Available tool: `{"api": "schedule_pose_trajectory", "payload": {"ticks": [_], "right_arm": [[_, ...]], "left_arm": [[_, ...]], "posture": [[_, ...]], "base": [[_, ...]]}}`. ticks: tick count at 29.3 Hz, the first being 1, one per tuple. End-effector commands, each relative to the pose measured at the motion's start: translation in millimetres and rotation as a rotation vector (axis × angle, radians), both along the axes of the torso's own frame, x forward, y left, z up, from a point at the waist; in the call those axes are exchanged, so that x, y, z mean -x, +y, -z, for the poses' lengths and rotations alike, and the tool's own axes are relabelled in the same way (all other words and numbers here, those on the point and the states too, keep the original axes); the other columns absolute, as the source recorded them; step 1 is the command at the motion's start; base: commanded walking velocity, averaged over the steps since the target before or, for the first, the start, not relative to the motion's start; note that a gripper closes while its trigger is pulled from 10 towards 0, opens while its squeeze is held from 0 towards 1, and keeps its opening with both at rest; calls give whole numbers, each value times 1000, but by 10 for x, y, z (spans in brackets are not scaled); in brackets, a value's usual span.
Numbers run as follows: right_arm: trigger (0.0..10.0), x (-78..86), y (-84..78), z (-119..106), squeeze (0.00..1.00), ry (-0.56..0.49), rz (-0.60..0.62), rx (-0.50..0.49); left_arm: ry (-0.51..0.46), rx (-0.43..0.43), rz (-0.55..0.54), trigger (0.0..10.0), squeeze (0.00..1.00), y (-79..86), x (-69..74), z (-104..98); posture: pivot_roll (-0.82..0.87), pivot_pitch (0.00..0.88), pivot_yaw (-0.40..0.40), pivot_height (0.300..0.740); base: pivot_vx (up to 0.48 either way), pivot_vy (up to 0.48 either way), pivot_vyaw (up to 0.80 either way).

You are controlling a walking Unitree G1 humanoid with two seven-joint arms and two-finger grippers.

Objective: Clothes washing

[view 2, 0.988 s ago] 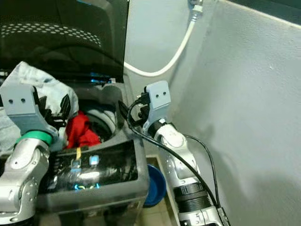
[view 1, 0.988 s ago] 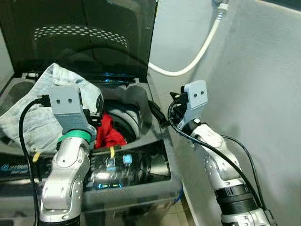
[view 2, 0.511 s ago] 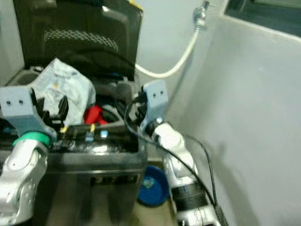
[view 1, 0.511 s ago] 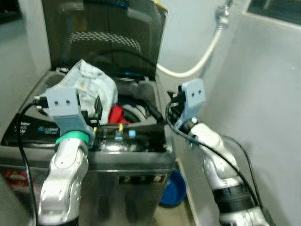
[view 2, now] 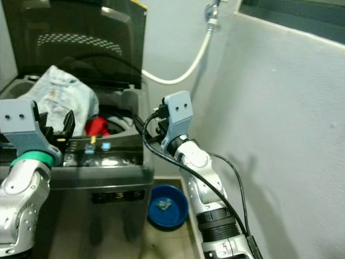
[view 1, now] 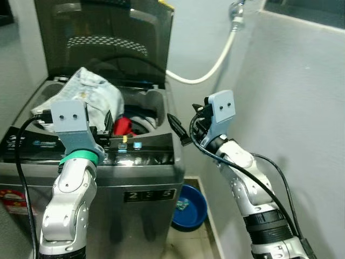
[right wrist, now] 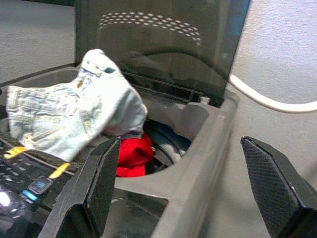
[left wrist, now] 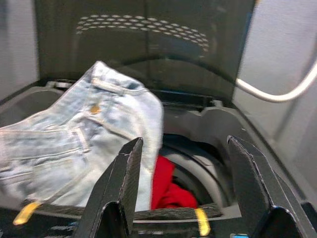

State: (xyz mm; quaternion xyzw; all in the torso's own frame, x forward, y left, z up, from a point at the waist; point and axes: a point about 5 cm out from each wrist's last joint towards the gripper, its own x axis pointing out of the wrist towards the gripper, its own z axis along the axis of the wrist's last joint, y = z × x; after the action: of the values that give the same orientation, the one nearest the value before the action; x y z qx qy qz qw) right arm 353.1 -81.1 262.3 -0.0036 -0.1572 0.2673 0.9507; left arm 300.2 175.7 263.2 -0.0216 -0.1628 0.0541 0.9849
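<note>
1. Pale grey walls close in a narrow laundry corner, with a white hose point(view 1: 218, 60) curving down from a tap high on the wall.
2. A dark grey top-loading washing machine point(view 1: 140, 181) stands against the back wall, its smoked, glossy lid point(view 1: 108, 43) raised upright behind the tub opening.
3. Pale blue denim jeans point(view 1: 86, 100) lie crumpled over the left rim of the tub opening, their long axis running from the machine's left edge toward the drum, the waistband end with its brass button humped up highest.
4. A red garment point(view 1: 123, 127) sits down inside the drum, just beside the jeans and partly under them.
5. The left gripper point(left wrist: 185, 198) hangs above the machine's front edge near the lit control panel point(view 1: 132, 152), fingers spread wide, holding nothing.
6. The right gripper point(right wrist: 190, 193) hovers by the machine's right edge, its textured black fingers point(right wrist: 277, 191) also wide apart and empty; it touches nothing.
7. A round blue basin point(view 1: 188, 208) rests on the tiled floor beside the machine's front right corner.
</note>
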Motion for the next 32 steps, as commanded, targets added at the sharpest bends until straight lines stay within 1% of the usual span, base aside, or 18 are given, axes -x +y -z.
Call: {"api": "schedule_pose_trajectory", "payload": {"ticks": [1, 8, 12, 14, 18, 24, 26, 28, 29, 30, 32], "right_arm": [[10000, 2, -26, 27, 0, 6, 11, 3], [10000, 2, -29, 27, 0, 6, 12, 2], [10000, 2, -30, 27, 0, 4, 14, 2], [10000, 4, -37, 27, 0, 0, 22, -6], [10000, 7, -38, 21, 0, -4, 24, -19], [10000, 10, -38, 15, 0, -4, 24, -32], [10000, 10, -42, -1, 0, -16, 30, -23], [10000, 20, -28, -36, 0, -65, 39, 43], [10000, 20, -28, -36, 0, -65, 39, 43], [10000, 28, -18, -47, 0, -86, 41, 69], [10000, 33, -11, -53, 0, -100, 43, 83]], "left_arm": [[30, -6, -1, 10000, 0, 6, -18, 49], [34, -9, -1, 10000, 0, -1, -14, 65], [38, -27, -3, 10000, 0, 0, -14, 75], [14, -58, -11, 10000, 0, 9, -10, 40], [-1, -90, -13, 10000, 0, 7, -10, 12], [1, -84, -6, 10000, 0, -3, -8, 13], [2, -83, -5, 10000, 0, -7, -8, 12], [-1, -77, -3, 10000, 0, -19, -11, 5], [-1, -77, -3, 10000, 0, -19, -11, 5], [-1, -77, 0, 10000, 0, -30, -12, 6], [-1, -78, 4, 10000, 0, -42, -12, 9]], "posture": [[73, 29, -80, 740], [74, 29, -80, 740], [72, 30, -80, 740], [71, 30, -77, 740], [72, 29, -76, 740], [72, 30, -76, 740], [74, 30, -76, 740], [73, 30, -76, 740], [73, 30, -76, 740], [73, 30, -76, 740], [73, 29, -73, 740]], "base": [[0, 0, 0], [0, 0, 0], [0, 0, 0], [0, 0, 0], [0, 0, 0], [0, 0, 0], [0, 0, 0], [0, 0, 800], [0, 0, 800], [0, 0, 800], [0, 0, 800]]}}
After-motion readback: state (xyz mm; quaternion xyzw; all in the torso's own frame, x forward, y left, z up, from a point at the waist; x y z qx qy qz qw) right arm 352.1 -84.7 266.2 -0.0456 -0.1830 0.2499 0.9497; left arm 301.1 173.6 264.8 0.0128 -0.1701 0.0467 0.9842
